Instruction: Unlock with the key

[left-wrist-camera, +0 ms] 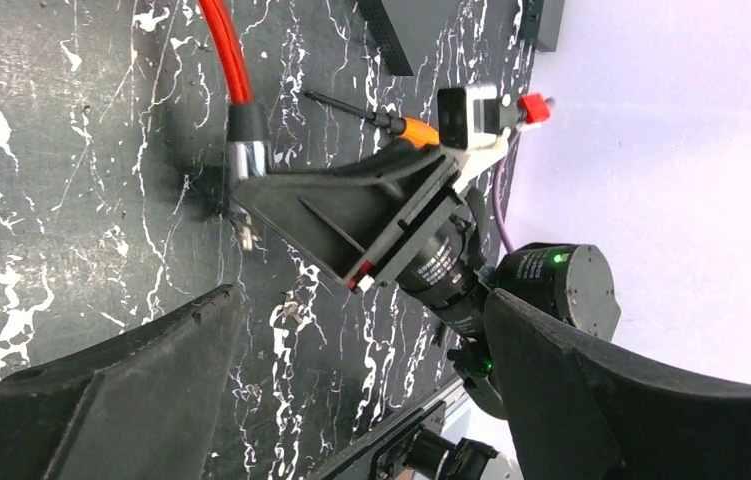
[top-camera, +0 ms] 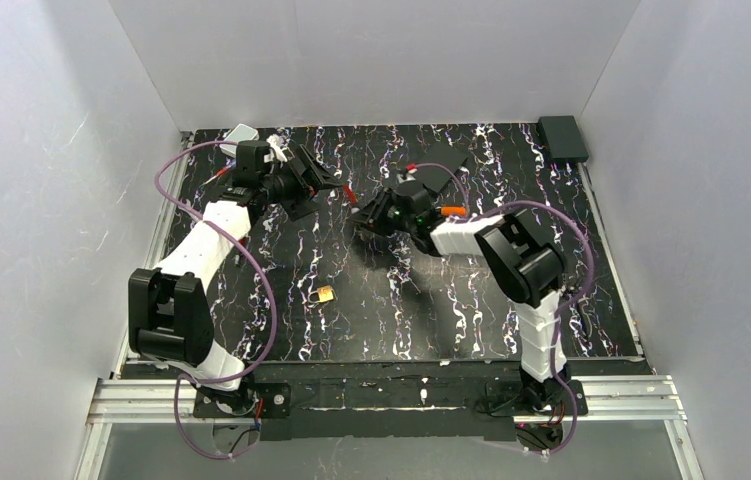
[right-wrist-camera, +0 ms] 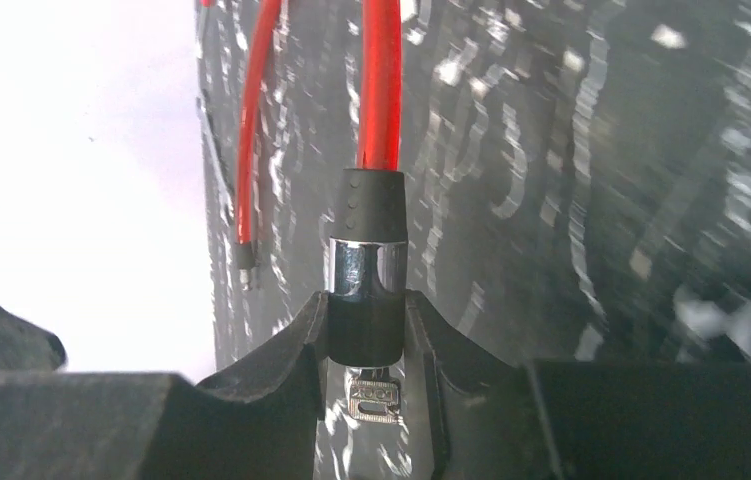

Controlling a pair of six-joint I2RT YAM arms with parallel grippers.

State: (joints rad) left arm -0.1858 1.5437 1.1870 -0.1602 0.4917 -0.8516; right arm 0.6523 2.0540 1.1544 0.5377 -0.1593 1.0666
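**Key seated in cable lock, right gripper clamped on the lock's end**

The right gripper (right-wrist-camera: 369, 322) is partly closed, its two fingers pressed against either side of the black cylindrical end (right-wrist-camera: 371, 205) of the red cable loop lock (right-wrist-camera: 381, 90). They grip just below the end's shiny chrome collar (right-wrist-camera: 366, 268). The tiny silvery metal key (right-wrist-camera: 373, 398) sticks out of the underside of that black end, with its flat head showing between the fingers.

The left gripper (left-wrist-camera: 359, 325) stands spread wide with nothing in it. It sits near the right gripper on its left and faces the held lock end and the key.

Both grippers are over the far middle of the black, white-veined marble tabletop (top-camera: 451, 300). A small brass-yellow padlock (top-camera: 325, 294) lies alone on the tabletop nearer the arm bases, well apart from both grippers.
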